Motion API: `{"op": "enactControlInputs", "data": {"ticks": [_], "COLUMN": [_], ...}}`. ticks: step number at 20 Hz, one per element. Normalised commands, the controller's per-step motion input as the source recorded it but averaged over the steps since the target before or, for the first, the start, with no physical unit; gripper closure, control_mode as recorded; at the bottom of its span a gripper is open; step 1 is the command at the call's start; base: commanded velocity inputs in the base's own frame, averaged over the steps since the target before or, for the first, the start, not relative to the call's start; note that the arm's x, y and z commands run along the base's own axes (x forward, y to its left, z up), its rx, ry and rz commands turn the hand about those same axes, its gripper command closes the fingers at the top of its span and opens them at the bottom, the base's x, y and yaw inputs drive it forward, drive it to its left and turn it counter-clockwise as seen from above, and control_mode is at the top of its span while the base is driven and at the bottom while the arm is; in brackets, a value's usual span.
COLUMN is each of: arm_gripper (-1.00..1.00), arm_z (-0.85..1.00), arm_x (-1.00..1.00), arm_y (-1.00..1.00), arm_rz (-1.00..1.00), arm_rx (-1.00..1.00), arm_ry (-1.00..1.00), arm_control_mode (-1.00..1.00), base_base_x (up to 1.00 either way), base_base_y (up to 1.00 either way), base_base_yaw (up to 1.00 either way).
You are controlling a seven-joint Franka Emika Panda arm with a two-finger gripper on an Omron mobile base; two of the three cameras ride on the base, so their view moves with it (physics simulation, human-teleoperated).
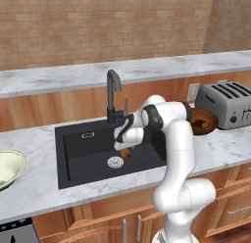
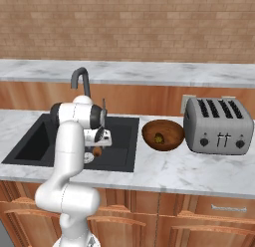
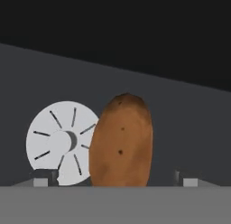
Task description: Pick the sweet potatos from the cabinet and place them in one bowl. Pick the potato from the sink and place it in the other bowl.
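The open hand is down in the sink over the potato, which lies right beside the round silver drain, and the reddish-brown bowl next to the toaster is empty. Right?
Not quite: the reddish-brown bowl is not empty. The right base view shows a small dark olive tuber inside it. The rest stands.

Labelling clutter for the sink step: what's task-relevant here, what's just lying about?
Job:
potato in the sink
open claw straddling the potato
pale bowl
brown bowl holding a sweet potato

Lying about:
toaster
faucet
drain
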Motion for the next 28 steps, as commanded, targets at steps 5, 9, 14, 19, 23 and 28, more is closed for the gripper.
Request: {"op": "enactControlInputs", "data": {"ticks": [5,9,14,19,23,28], "arm_gripper": [-1.00,-1.00,-1.00,-1.00,-1.00,-1.00], "arm_z": [0.00,0.00,0.00,-0.05,-0.11,-0.23], "arm_x": [0.12,0.30,0.24,0.00,-0.11,-0.06], "arm_y": [0.00,0.02,0.00,0.00,0.00,0.00], "arm_rz": [0.00,0.00,0.00,0.00,0.00,0.00], "arm_rx": [0.00,0.00,0.00,0.00,0.00,0.00], "arm_ry": [0.00,0.00,0.00,0.01,0.02,0.01], "arm_control_mode": [-1.00,-1.00,-1.00,-1.00,-1.00,-1.00], "base_base_x": [0.00,0.00,0.00,0.00,0.00,0.00], "base_base_y": [0.00,0.00,0.00,0.00,0.00,0.00], "base_base_yaw": [0.00,0.00,0.00,0.00,0.00,0.00]}}
